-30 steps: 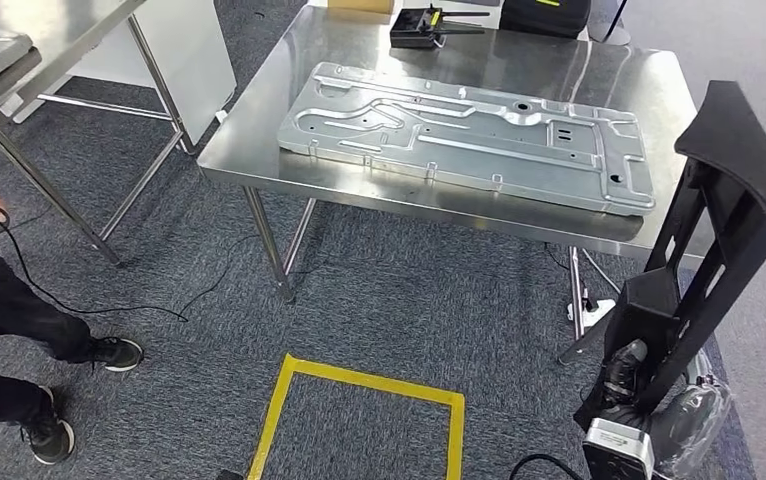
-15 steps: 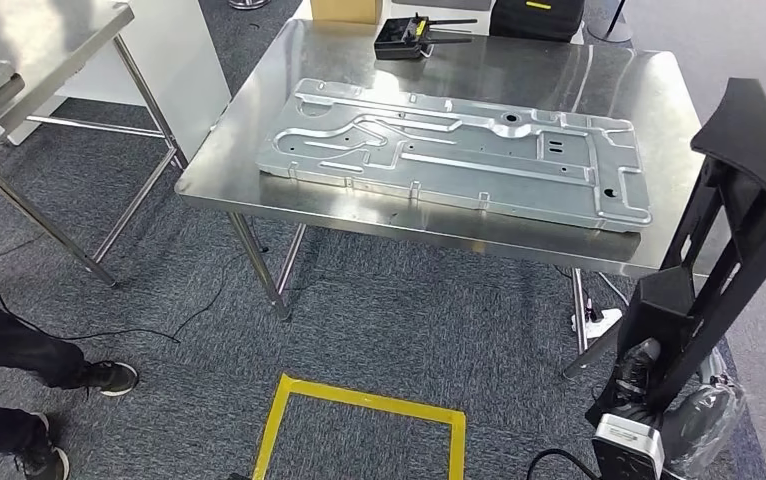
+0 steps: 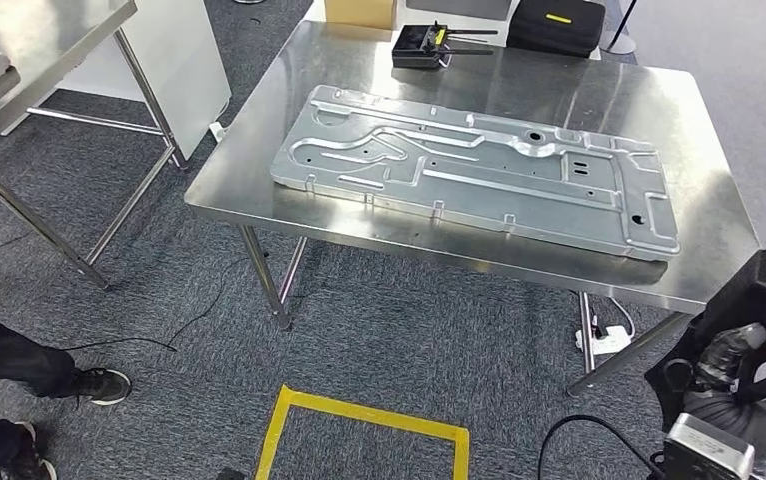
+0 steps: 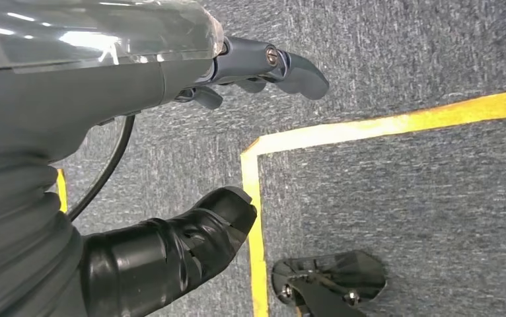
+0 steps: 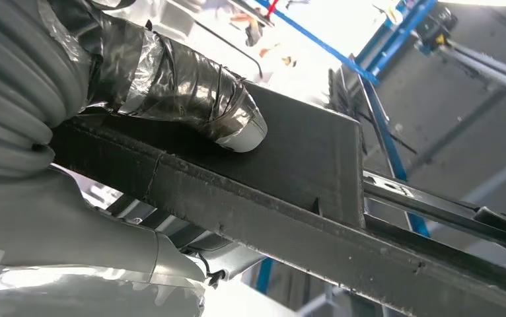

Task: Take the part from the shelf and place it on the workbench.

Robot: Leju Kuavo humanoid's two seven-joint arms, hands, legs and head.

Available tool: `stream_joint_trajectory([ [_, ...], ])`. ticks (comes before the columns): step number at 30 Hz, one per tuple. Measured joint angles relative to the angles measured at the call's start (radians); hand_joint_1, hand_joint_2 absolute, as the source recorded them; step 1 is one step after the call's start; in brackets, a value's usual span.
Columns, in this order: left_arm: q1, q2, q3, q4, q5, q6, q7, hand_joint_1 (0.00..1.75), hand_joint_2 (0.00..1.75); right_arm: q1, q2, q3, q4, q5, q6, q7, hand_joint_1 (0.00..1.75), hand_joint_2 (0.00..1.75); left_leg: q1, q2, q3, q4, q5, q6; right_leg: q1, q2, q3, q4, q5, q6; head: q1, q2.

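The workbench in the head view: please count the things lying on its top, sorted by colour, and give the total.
Silver: 1, the large stamped metal plate across the middle of the workbench.
Black: 1, a small device with antennas, near the far edge.
Total: 2.

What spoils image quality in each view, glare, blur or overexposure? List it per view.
Head view: sharp overall; soft ceiling-light glare on the bare stainless steel workbench top. Left wrist view: the grey carpet is crisp; the close grey left hand is slightly soft, with highlights on its clear cover. Right wrist view: the background is blown out white behind the long black plastic part the right hand holds.
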Motion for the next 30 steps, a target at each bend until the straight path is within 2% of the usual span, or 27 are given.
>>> stream_joint_trajectory([
  [1,0.000,0.000,0.000,0.000,-0.001,-0.001,0.001,0.00,1.75,-0.008,-0.003,-0.004,-0.004,0.003,0.000,0.003,1.75,1.75,-0.001,-0.001,0.011,0.000,-0.007,-0.001,0.002,0.000,0.017,-0.064,0.054,-0.006,0.000,0.000],
  [2,-0.001,0.000,-0.001,0.000,-0.001,-0.002,0.002,0.00,1.75,-0.016,-0.006,-0.008,-0.008,0.005,0.000,0.005,1.75,1.75,-0.001,-0.002,0.019,-0.001,-0.014,-0.003,0.004,0.001,0.037,-0.126,0.094,-0.013,0.000,0.000],
  [3,-0.003,-0.001,-0.001,0.000,-0.002,-0.002,0.002,0.00,1.75,-0.023,-0.008,-0.012,-0.012,0.006,0.000,0.007,1.75,1.75,-0.003,-0.004,0.026,-0.001,-0.020,-0.007,0.008,0.001,0.056,-0.178,0.119,-0.019,0.000,0.000],
  [4,-0.005,-0.001,-0.002,0.000,-0.002,-0.002,0.002,0.00,1.75,-0.031,-0.010,-0.016,-0.014,0.007,0.000,0.009,1.75,1.75,-0.004,-0.004,0.028,-0.003,-0.024,-0.011,0.011,0.001,0.067,-0.209,0.128,-0.023,0.000,0.000],
  [6,-0.008,-0.001,-0.003,0.000,-0.004,-0.003,0.004,0.00,1.75,-0.045,-0.016,-0.020,-0.018,0.007,0.000,0.015,1.75,1.75,-0.005,-0.004,0.030,-0.009,-0.028,-0.022,0.016,0.003,0.073,-0.228,0.122,-0.028,0.000,0.000],
  [8,-0.010,0.000,-0.005,0.000,-0.007,-0.003,0.006,0.00,1.75,-0.060,-0.024,-0.021,-0.019,0.006,0.000,0.026,1.75,1.75,-0.005,-0.002,0.034,-0.007,-0.036,-0.032,0.008,0.005,0.082,-0.240,0.122,-0.035,-0.001,0.000],
  [9,-0.011,0.000,-0.006,0.000,-0.009,-0.003,0.006,0.00,1.75,-0.069,-0.027,-0.021,-0.018,0.005,0.000,0.032,1.75,1.75,-0.006,-0.001,0.027,0.014,-0.048,-0.037,0.003,0.005,0.089,-0.248,0.123,-0.039,-0.003,0.000],
  [10,-0.012,0.001,-0.007,0.000,-0.011,-0.004,0.007,0.00,1.75,-0.079,-0.030,-0.021,-0.018,0.004,0.000,0.037,1.75,1.75,-0.006,-0.001,0.008,0.054,-0.069,-0.042,-0.001,0.003,0.096,-0.254,0.123,-0.043,-0.004,0.000],
  [11,-0.013,0.001,-0.008,0.000,-0.012,-0.004,0.007,0.00,1.75,-0.089,-0.032,-0.021,-0.018,0.004,0.000,0.041,1.75,1.75,-0.003,0.000,-0.024,0.113,-0.095,-0.047,0.000,0.002,0.100,-0.257,0.121,-0.046,-0.006,0.000],
  [12,-0.013,0.001,-0.008,0.000,-0.012,-0.005,0.007,0.00,1.75,-0.098,-0.034,-0.021,-0.018,0.004,0.000,0.044,1.75,1.75,-0.001,0.000,-0.064,0.181,-0.120,-0.050,0.000,0.001,0.103,-0.257,0.118,-0.048,-0.006,0.000],
  [13,-0.013,0.001,-0.009,0.000,-0.013,-0.006,0.008,0.00,1.75,-0.105,-0.036,-0.021,-0.017,0.006,0.000,0.047,1.75,1.75,0.000,0.000,-0.102,0.237,-0.134,-0.052,0.000,0.000,0.105,-0.257,0.115,-0.049,-0.006,0.000],
  [14,-0.012,0.001,-0.010,0.000,-0.014,-0.006,0.008,0.00,1.75,-0.111,-0.038,-0.021,-0.016,0.008,0.000,0.052,1.75,1.75,0.001,0.000,-0.126,0.265,-0.128,-0.053,0.000,0.000,0.109,-0.256,0.111,-0.049,-0.006,0.000],
  [15,-0.012,0.001,-0.011,0.000,-0.014,-0.007,0.008,0.00,1.75,-0.117,-0.040,-0.020,-0.014,0.010,0.000,0.057,1.75,1.75,0.001,0.000,-0.133,0.254,-0.101,-0.053,0.000,0.001,0.115,-0.256,0.106,-0.049,-0.006,0.000],
  [16,-0.012,0.001,-0.013,0.000,-0.015,-0.007,0.008,0.00,1.75,-0.124,-0.043,-0.019,-0.011,0.012,0.000,0.062,1.75,1.75,0.001,0.000,-0.120,0.207,-0.057,-0.051,0.000,0.001,0.122,-0.256,0.101,-0.048,-0.006,0.000],
  [17,-0.012,0.001,-0.015,0.000,-0.015,-0.007,0.008,0.00,1.75,-0.132,-0.045,-0.018,-0.008,0.015,0.000,0.067,1.75,1.75,0.001,0.000,-0.095,0.135,-0.010,-0.048,0.000,0.001,0.130,-0.255,0.095,-0.045,-0.006,0.000],
  [18,-0.013,0.001,-0.017,0.000,-0.015,-0.007,0.008,0.00,1.75,-0.140,-0.047,-0.017,-0.006,0.017,0.000,0.071,1.75,1.75,-0.001,0.001,-0.069,0.069,0.022,-0.044,0.002,0.001,0.135,-0.254,0.089,-0.041,-0.006,0.000],
  [19,-0.015,0.002,-0.019,0.000,-0.015,-0.007,0.009,0.00,1.75,-0.146,-0.050,-0.016,-0.004,0.018,0.000,0.075,1.75,1.75,-0.002,0.001,-0.050,0.023,0.039,-0.039,0.003,0.002,0.137,-0.253,0.084,-0.037,-0.006,0.000],
  [20,-0.016,0.002,-0.020,0.000,-0.015,-0.007,0.010,0.00,1.75,-0.152,-0.052,-0.015,-0.002,0.020,0.000,0.079,1.75,1.75,-0.004,0.001,-0.041,-0.002,0.043,-0.035,0.005,0.002,0.137,-0.253,0.080,-0.031,-0.006,0.000],
  [23,-0.016,0.002,-0.022,0.000,-0.016,-0.007,0.013,0.00,1.75,-0.163,-0.058,-0.012,0.001,0.022,0.000,0.087,1.75,1.75,-0.005,-0.002,-0.033,-0.013,0.037,-0.020,0.005,0.001,0.140,-0.253,0.072,-0.015,-0.005,0.000],
  [25,-0.016,0.001,-0.023,0.000,-0.016,-0.007,0.014,0.00,1.75,-0.168,-0.063,-0.010,0.003,0.022,0.000,0.088,1.75,1.75,0.000,-0.002,-0.022,-0.023,0.037,-0.009,0.002,0.001,0.120,-0.203,0.044,-0.004,-0.003,0.000],
  [26,-0.017,0.001,-0.023,0.000,-0.016,-0.007,0.014,0.00,1.75,-0.170,-0.065,-0.010,0.004,0.023,0.000,0.089,1.75,1.75,0.001,-0.002,-0.017,-0.026,0.035,-0.005,0.000,0.001,0.091,-0.147,0.018,0.000,-0.002,0.000],
  [28,-0.017,0.001,-0.023,0.000,-0.016,-0.007,0.014,0.00,1.75,-0.173,-0.069,-0.010,0.007,0.023,0.000,0.089,1.75,1.75,0.000,-0.002,-0.009,-0.027,0.027,0.000,-0.001,0.001,0.011,-0.015,-0.027,0.007,-0.001,0.000],
  [29,-0.017,0.001,-0.023,0.000,-0.016,-0.007,0.014,0.00,1.75,-0.173,-0.069,-0.010,0.010,0.023,0.000,0.089,1.75,1.75,0.000,-0.002,-0.004,-0.026,0.022,0.000,-0.002,0.001,-0.019,0.024,-0.026,0.008,-0.001,0.000],
  [30,-0.016,0.001,-0.023,0.000,-0.016,-0.007,0.014,0.00,1.75,-0.173,-0.070,-0.010,0.012,0.023,0.000,0.090,1.75,1.75,0.000,-0.003,0.003,-0.026,0.017,0.000,-0.002,0.001,-0.032,0.026,-0.005,0.008,-0.001,0.000],
])
